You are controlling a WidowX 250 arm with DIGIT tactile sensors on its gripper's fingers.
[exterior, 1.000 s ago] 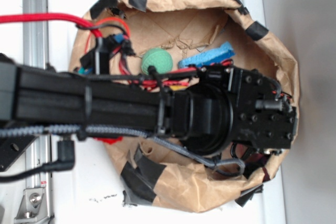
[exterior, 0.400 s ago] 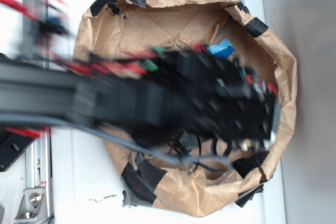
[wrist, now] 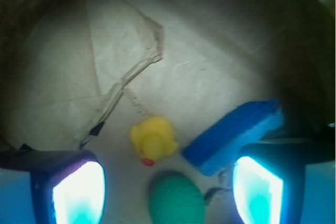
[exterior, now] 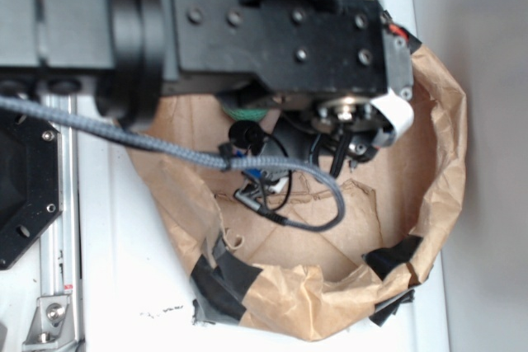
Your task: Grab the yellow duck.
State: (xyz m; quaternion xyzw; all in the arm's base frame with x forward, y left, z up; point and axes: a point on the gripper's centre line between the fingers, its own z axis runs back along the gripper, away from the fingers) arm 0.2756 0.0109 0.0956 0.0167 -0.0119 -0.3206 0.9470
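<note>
Inside the paper bag [exterior: 429,162], open empty jaws hang above the yellow duck [wrist: 153,140].

Inside the taped brown paper bag [exterior: 429,162], on its creased floor: small glossy yellow rubber duck [wrist: 153,140] near the middle, green knitted ball [wrist: 176,201] just below it in the wrist view, blue rectangular sponge [wrist: 234,136] just to the right of both, close beside the duck. End effector [wrist: 168,190] above them, fingers [wrist: 79,192] flanking the ball, well apart. In the exterior view, black robot arm [exterior: 206,22] across the bag's upper part, grey braided cable [exterior: 190,154] draped below it, white bench [exterior: 124,286] beneath the bag.
</note>
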